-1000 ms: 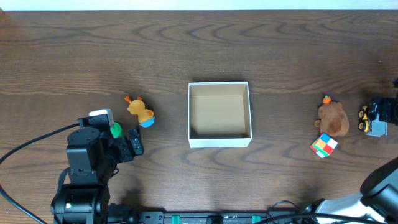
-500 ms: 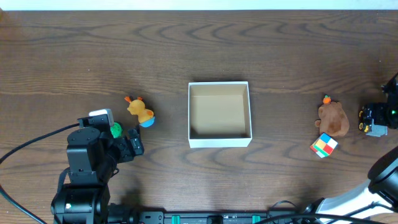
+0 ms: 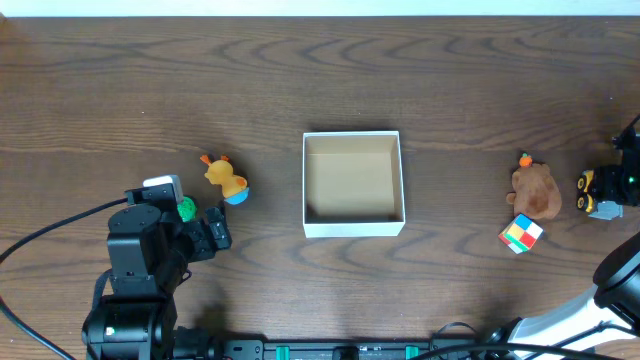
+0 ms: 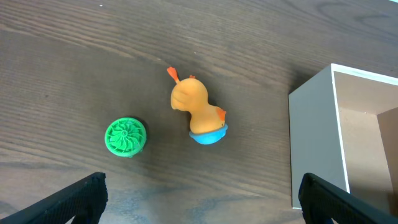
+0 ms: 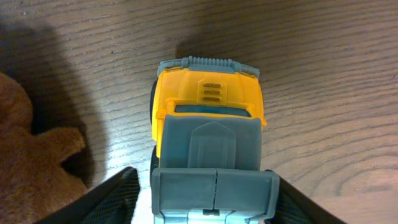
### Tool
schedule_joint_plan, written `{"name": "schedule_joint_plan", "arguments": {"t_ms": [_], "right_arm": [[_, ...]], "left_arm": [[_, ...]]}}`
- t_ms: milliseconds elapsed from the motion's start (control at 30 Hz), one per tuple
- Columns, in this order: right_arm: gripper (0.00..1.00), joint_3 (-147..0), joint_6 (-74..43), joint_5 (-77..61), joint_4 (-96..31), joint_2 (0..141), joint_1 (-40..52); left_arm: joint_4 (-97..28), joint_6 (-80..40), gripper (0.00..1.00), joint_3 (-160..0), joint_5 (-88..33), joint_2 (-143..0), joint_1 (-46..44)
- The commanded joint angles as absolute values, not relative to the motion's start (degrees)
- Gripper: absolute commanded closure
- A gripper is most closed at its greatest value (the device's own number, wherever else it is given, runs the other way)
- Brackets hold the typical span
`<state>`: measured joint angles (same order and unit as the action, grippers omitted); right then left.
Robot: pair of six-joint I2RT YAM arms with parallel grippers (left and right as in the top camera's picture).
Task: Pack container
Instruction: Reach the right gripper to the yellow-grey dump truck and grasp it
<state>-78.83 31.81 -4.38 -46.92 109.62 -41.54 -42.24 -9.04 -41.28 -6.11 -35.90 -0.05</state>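
The container (image 3: 353, 228), a white open-top box with a tan inside, stands mid-table and holds nothing; its left wall shows in the left wrist view (image 4: 314, 143). My right gripper (image 5: 205, 200) is open, its fingers either side of a yellow and grey toy truck (image 5: 208, 124), with a gap on the left side. In the overhead view the truck (image 3: 597, 193) is at the far right, under the right gripper (image 3: 625, 178). My left gripper (image 4: 202, 202) is open and empty, near an orange duck toy (image 4: 199, 112) and a green round toy (image 4: 125, 137).
A brown plush bear (image 3: 536, 190) lies just left of the truck, and its edge shows in the right wrist view (image 5: 31, 162). A multicoloured cube (image 3: 521, 234) sits in front of the bear. The duck (image 3: 226, 178) and green toy (image 3: 186, 209) lie left of the box.
My right gripper has come down over the toy truck. The left arm and the toys have not moved.
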Motion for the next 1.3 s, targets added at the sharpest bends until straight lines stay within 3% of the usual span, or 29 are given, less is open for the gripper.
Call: {"name": "schedule_joint_plan", "arguments": {"t_ms": [0,733,933,1067,1267], "right_arm": [[0.42,-79.70,31.97,-4.51,-46.76,109.84,-41.47],[0.60,-79.70,31.79,-4.51,-45.89,109.82,-41.63],[0.80,-79.72,28.95,-4.54,-44.75,109.51,-41.56],[0.99,-79.85,24.93,-4.84,-44.18,107.31,-41.06],[0.99,-79.88,16.80,-7.73,-42.65,97.56,-36.32]], "left_arm": [[-42.39,-9.30,0.02,-42.72,-6.85,-35.97,0.10],[-42.41,-9.30,0.02,-42.72,-6.87,-35.97,0.10],[-42.41,-9.30,0.02,-42.72,-6.87,-35.97,0.10],[-42.39,-9.30,0.02,-42.72,-6.87,-35.97,0.10],[-42.41,-9.30,0.02,-42.72,-6.87,-35.97,0.10]]}}
